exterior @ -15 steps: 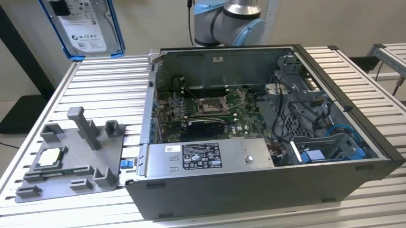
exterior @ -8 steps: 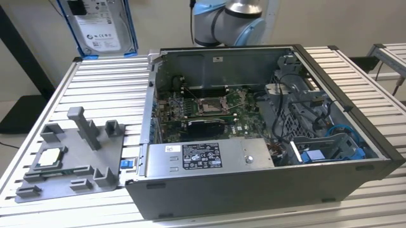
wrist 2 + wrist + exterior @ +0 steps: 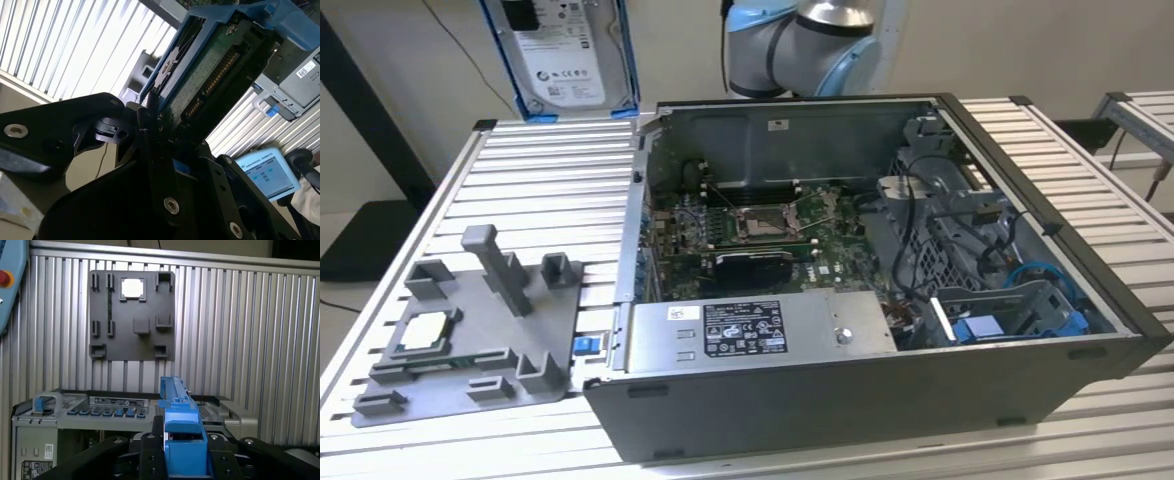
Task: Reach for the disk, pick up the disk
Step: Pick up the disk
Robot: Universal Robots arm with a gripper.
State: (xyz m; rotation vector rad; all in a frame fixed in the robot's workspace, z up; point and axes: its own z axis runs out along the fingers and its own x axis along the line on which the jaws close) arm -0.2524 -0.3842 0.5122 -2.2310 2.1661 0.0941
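Note:
The disk (image 3: pixel 567 55), silver-grey with a white label and a bright blue frame, hangs upright above the far end of the table at the exterior view's left. In the first wrist view my gripper (image 3: pixel 182 442) is shut on the disk (image 3: pixel 179 415), a black finger (image 3: pixel 150 452) on each side of the blue frame. The second wrist view shows the green circuit-board side of the disk (image 3: pixel 210 65), held between the black fingers (image 3: pixel 146 131).
An open computer case (image 3: pixel 854 290) sits in the middle of the ribbed metal table (image 3: pixel 520 180). A grey slotted stand (image 3: pixel 474 330) holding a small square chip (image 3: pixel 427 330) lies at the exterior view's left. A blue-edged touchscreen pendant (image 3: pixel 265 175) shows in the second wrist view.

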